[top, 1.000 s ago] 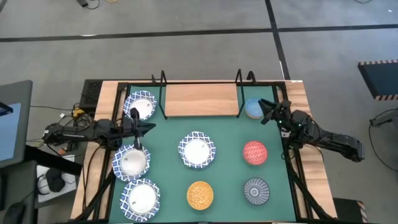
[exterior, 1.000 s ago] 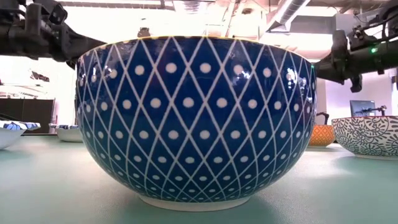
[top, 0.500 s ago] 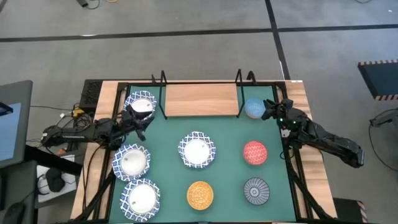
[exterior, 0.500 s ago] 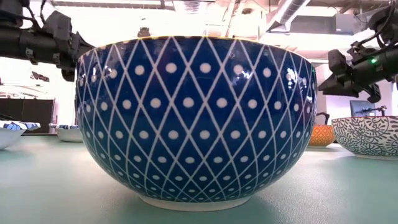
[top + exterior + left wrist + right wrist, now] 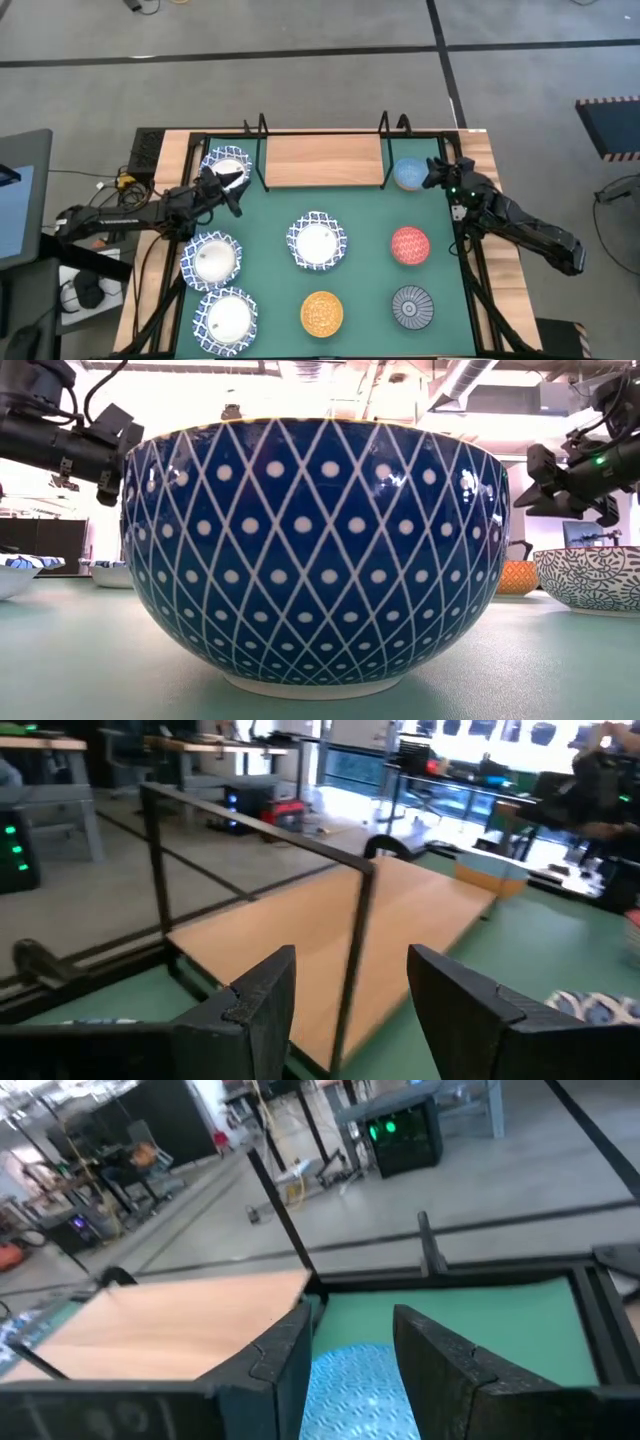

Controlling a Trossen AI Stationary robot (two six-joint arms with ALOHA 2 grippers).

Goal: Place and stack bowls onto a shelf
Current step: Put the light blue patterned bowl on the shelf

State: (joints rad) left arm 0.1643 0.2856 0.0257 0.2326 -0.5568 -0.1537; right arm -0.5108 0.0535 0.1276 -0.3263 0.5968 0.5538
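The shelf [image 5: 323,160], a light-wood board, lies at the far edge of the green mat [image 5: 365,275]. Four white bowls with blue lattice rims rest on the mat: one left of the shelf [image 5: 225,168], two at the mat's near left [image 5: 212,260] [image 5: 228,318], one in the middle [image 5: 317,242]. My left gripper [image 5: 228,190] [image 5: 350,990] hangs open beside the far-left bowl, facing the shelf [image 5: 330,945]. My right gripper [image 5: 435,175] [image 5: 355,1345] is open, its fingers above the right edge of the light blue bowl [image 5: 407,175] [image 5: 355,1390].
The red [image 5: 409,246] and dark grey [image 5: 411,306] bowls stand on the mat's right half, the orange one at the near middle. Black wire supports [image 5: 262,128] [image 5: 385,126] rise at the shelf's ends. The low view is filled by one lattice bowl [image 5: 315,555].
My left gripper has swung from over the near-left bowls toward the far edge, turned to face the shelf, and opened. My right gripper has come down a little toward the light blue bowl. No bowl has moved.
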